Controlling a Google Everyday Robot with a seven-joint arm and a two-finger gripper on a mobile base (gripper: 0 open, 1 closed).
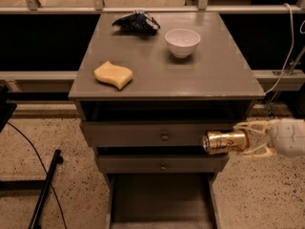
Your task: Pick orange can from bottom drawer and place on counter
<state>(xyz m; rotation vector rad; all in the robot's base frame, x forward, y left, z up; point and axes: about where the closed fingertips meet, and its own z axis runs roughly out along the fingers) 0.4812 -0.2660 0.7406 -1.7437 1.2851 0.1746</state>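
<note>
The orange can (224, 141) lies on its side in my gripper (245, 140), silver end pointing left. The gripper comes in from the right edge and is shut on the can, holding it in the air in front of the right end of the upper knobbed drawer (152, 134). The bottom drawer (159, 199) is pulled open below and left of the can, its tray showing nothing inside. The counter (190, 66) is the grey cabinet top, above and left of the can.
On the counter sit a yellow wavy sponge (113, 74) at front left, a white bowl (182, 42) at back right and a dark crumpled bag (137, 23) at the back. A black stand leg (45, 190) and cable lie on the floor at left.
</note>
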